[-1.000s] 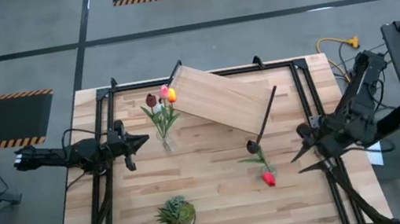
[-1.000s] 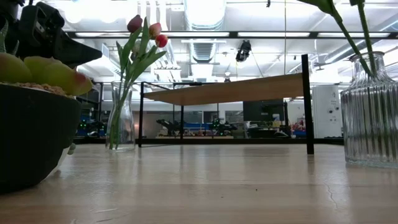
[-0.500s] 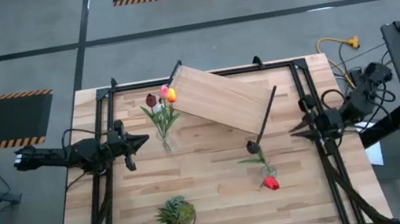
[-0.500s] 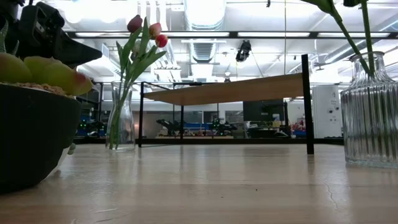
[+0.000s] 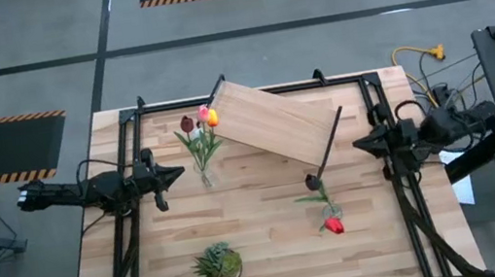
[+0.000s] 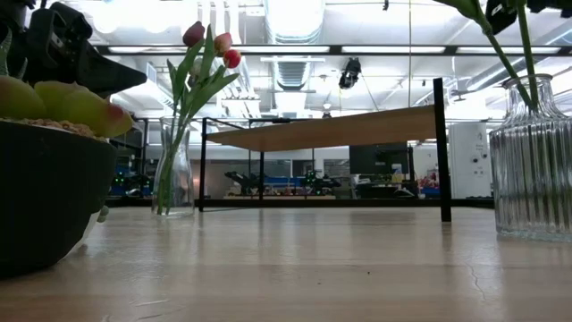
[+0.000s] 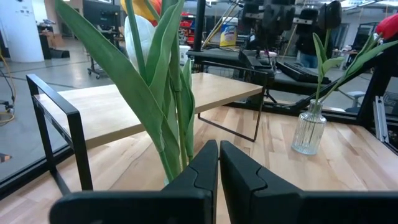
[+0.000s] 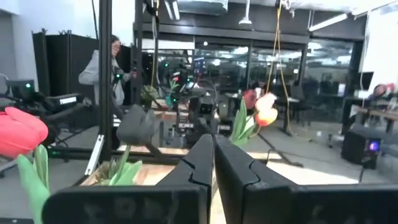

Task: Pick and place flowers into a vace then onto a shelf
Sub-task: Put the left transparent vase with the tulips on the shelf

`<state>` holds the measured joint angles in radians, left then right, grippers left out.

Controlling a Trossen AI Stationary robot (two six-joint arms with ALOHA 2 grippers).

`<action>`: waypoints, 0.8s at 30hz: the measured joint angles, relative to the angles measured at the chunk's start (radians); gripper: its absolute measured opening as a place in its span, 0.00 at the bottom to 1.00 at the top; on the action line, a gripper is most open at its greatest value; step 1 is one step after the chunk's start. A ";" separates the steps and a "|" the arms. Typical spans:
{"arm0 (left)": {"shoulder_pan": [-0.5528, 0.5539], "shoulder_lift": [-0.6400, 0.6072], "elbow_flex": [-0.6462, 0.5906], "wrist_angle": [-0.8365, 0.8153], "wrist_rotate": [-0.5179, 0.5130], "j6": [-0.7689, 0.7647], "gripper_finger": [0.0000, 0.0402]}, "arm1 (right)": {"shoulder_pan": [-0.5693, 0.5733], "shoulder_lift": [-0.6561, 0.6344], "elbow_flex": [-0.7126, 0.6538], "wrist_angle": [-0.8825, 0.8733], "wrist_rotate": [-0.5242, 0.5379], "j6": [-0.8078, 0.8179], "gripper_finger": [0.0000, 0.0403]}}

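Observation:
A glass vase (image 5: pixel 204 174) left of the table's middle holds tulips (image 5: pixel 201 121) by their stems; it also shows in the low view (image 6: pixel 174 170). A second ribbed glass vase (image 5: pixel 313 181) right of the middle holds a red tulip (image 5: pixel 334 226) and a dark one (image 8: pixel 137 124). The shelf (image 5: pixel 279 119) stands skew on black legs at the far middle. My left gripper (image 5: pixel 179 175) is shut, level, just left of the first vase, its fingertips (image 7: pixel 217 155) short of the leaves. My right gripper (image 5: pixel 359 146) is shut at the right side, pointing left past the far side of the second vase.
A small potted plant (image 5: pixel 219 264) sits near the front edge, left of centre. A black metal frame (image 5: pixel 250 92) runs around the tabletop. A person (image 8: pixel 109 68) stands in the room beyond the table. Bare wood lies between the two vases.
My right gripper has swung from the near right of the table toward the far edge. Its fingers, spread apart a second ago, have shut on nothing. The vases, flowers and shelf stand as before.

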<state>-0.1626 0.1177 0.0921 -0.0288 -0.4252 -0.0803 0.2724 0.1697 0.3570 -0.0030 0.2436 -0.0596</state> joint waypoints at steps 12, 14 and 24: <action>0.000 0.000 0.000 0.002 0.000 0.000 0.00 | -0.090 -0.064 -0.152 0.016 -0.090 0.094 0.02; 0.000 0.000 0.000 0.002 0.000 0.000 0.00 | -0.090 -0.099 -0.189 0.037 -0.089 0.102 0.02; 0.000 -0.001 -0.025 0.003 0.005 -0.046 0.00 | -0.089 -0.168 -0.304 0.035 -0.088 0.130 0.02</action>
<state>-0.1625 0.1171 0.0673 -0.0257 -0.4201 -0.1259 0.1829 0.0019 0.0533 0.0321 0.1558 0.0708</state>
